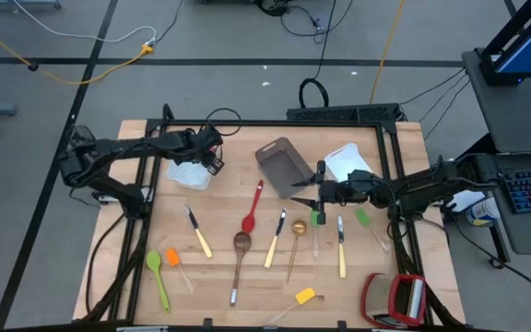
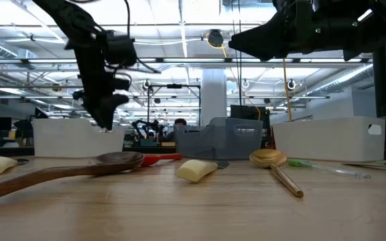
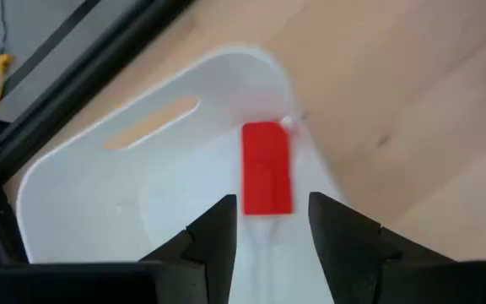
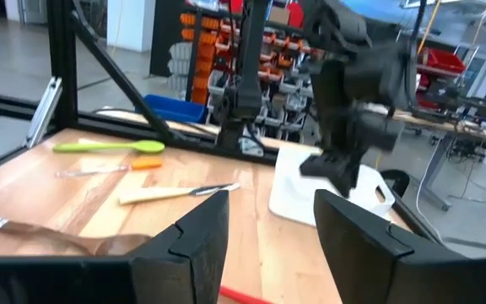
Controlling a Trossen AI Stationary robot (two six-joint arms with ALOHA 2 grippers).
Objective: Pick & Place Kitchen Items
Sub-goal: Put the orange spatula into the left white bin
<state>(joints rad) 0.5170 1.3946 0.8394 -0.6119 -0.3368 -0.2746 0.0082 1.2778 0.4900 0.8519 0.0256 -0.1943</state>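
Left tool point(image 1: 212, 152) hangs over the white bin point(image 1: 190, 173) at the tabletop's point(image 1: 219, 286) far left, its two fingers point(image 3: 218, 241) apart and holding nothing. Only my left wrist view clearly shows what lies inside: a red spatula point(image 3: 267, 167) on the bin floor, its head just beyond the fingertips and touching neither. From above, the arm hides most of that spatula.

Right tool point(image 1: 295, 197) sits mid-table, fingers point(image 4: 192, 236) apart and empty, just beside the grey bin point(image 1: 282, 166) and to the right of the red spoon point(image 1: 251, 210). In the level view it hangs well clear of the wood.

Spread across the near half I see the brown wooden spoon point(image 1: 240, 254), gold spoon point(image 1: 296, 236), pale-handled knives point(image 1: 196, 232), a green spoon point(image 1: 157, 275), an orange spatula point(image 1: 175, 260) and a small yellow piece point(image 1: 304, 296). A second white bin point(image 1: 347, 163) stands behind the right tool. The red-and-silver object point(image 1: 396, 299) crowds the near right corner. Black frame rails point(image 1: 146, 198) run down both sides, close to each arm. Bare wood lies open between the white bin on the left and the grey bin.
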